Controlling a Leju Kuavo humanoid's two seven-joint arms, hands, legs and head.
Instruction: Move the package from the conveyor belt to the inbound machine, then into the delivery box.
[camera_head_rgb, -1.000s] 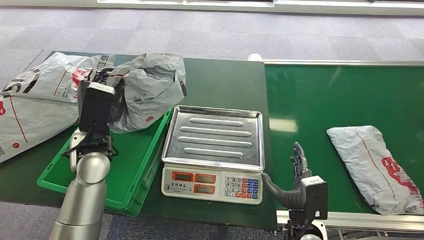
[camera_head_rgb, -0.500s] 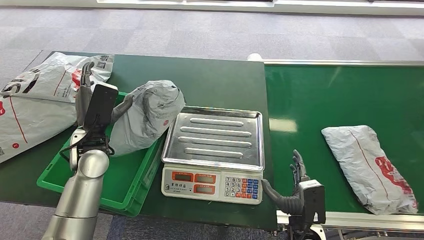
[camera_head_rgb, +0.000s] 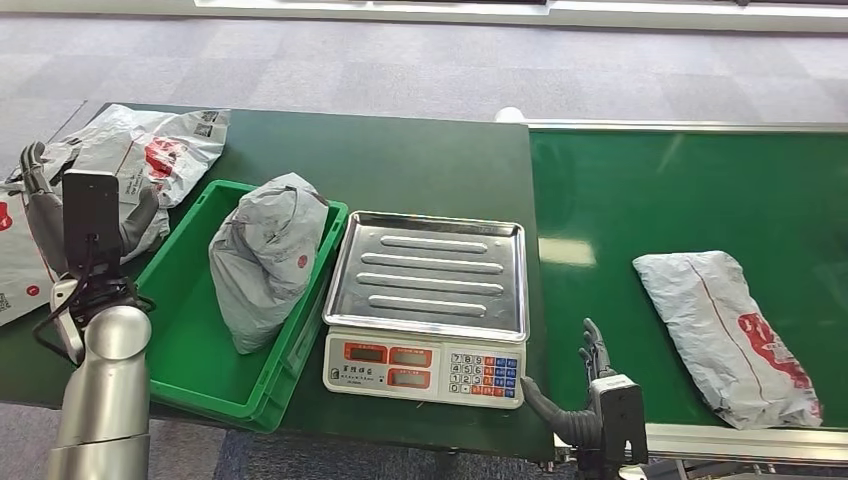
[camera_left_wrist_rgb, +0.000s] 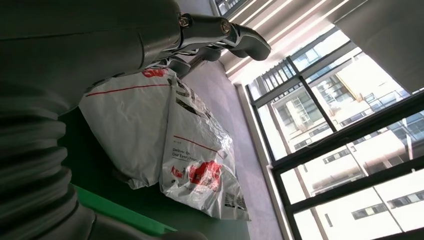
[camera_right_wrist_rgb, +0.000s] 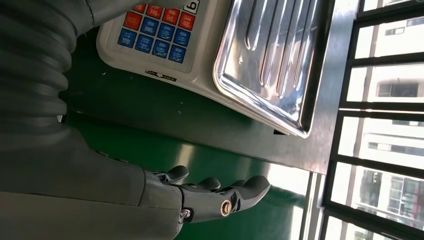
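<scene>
Right hand (camera_head_rgb: 597, 360) hangs low beside the keypad corner of the scale (camera_head_rgb: 427, 305), fingers spread, holding nothing; in the right wrist view the fingertips (camera_right_wrist_rgb: 250, 187) sit over the green belt just off the scale's steel pan (camera_right_wrist_rgb: 272, 55). It has sunk slightly relative to the scale over the last second.

Left hand (camera_head_rgb: 35, 190) is now well clear of the scale, out past the far side of the green delivery box (camera_head_rgb: 190, 370), fingers apart and empty. A second ago it was over the box with the grey package pinched; half a second ago it was letting go.

The grey package (camera_head_rgb: 262, 258) now lies inside the box, leaning against the wall nearest the scale, untouched by either hand. Judgement: that package's cycle is complete.

The scale's pan is bare.

On the conveyor belt (camera_head_rgb: 640, 190), on the opposite side of the scale from the box, a second grey package (camera_head_rgb: 730, 330) has drifted a little nearer the scale. Likely next pick, for the right hand.

Beyond the box, on the worktop (camera_head_rgb: 430, 160), lie white mailer bags (camera_head_rgb: 140, 150), also seen in the left wrist view (camera_left_wrist_rgb: 165, 145).
</scene>
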